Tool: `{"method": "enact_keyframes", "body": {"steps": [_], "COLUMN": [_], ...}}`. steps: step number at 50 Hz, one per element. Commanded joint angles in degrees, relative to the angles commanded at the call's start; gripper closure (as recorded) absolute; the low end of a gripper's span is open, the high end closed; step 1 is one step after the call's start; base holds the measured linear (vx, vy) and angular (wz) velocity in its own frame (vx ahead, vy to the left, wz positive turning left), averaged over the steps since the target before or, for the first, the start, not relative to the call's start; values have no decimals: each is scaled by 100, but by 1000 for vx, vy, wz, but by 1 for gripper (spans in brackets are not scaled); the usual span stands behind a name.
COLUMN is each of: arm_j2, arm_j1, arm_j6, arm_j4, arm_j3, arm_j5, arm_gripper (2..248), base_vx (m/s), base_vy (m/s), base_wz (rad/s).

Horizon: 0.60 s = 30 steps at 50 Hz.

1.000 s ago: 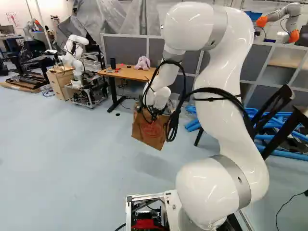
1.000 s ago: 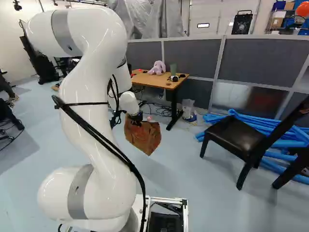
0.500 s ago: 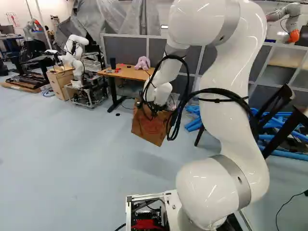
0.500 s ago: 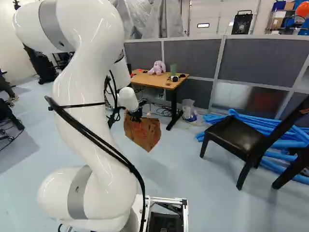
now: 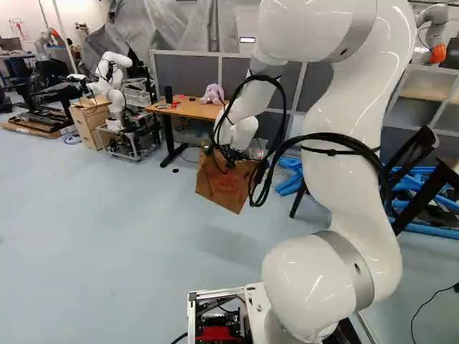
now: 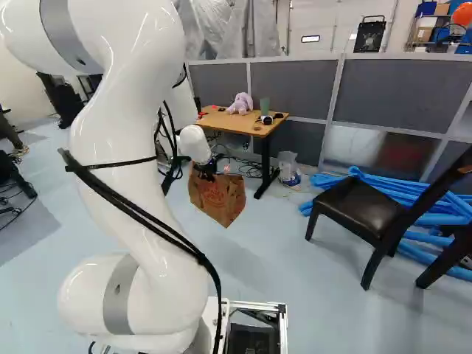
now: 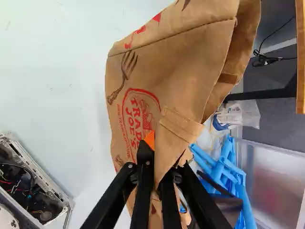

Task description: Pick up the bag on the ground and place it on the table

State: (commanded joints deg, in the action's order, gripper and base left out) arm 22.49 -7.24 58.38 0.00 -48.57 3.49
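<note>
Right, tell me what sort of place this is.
Probably a robotics lab: another white robot arm stands on a metal-framed cart, and grey partition panels line the room.

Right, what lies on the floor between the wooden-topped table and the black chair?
A see-through plastic bag and the ends of some blue tubes lie between the table and the chair; the right base view shows this.

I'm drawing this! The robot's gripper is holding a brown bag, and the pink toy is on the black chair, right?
Not quite: the pink toy sits on the wooden table, as the right base view shows. The gripper is holding the brown bag.
</note>
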Motion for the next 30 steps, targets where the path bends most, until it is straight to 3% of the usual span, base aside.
{"method": "enact_keyframes", "body": {"steps": [30], "arm_j2": [-266], "arm_j1": [37], "arm_j6": [0], "arm_j4": [45], "arm_j3": [-215], "arm_j5": [-796], "arm_gripper": [229], "base_vx": [0], "base_vy": [0], "base_wz": [0]}}
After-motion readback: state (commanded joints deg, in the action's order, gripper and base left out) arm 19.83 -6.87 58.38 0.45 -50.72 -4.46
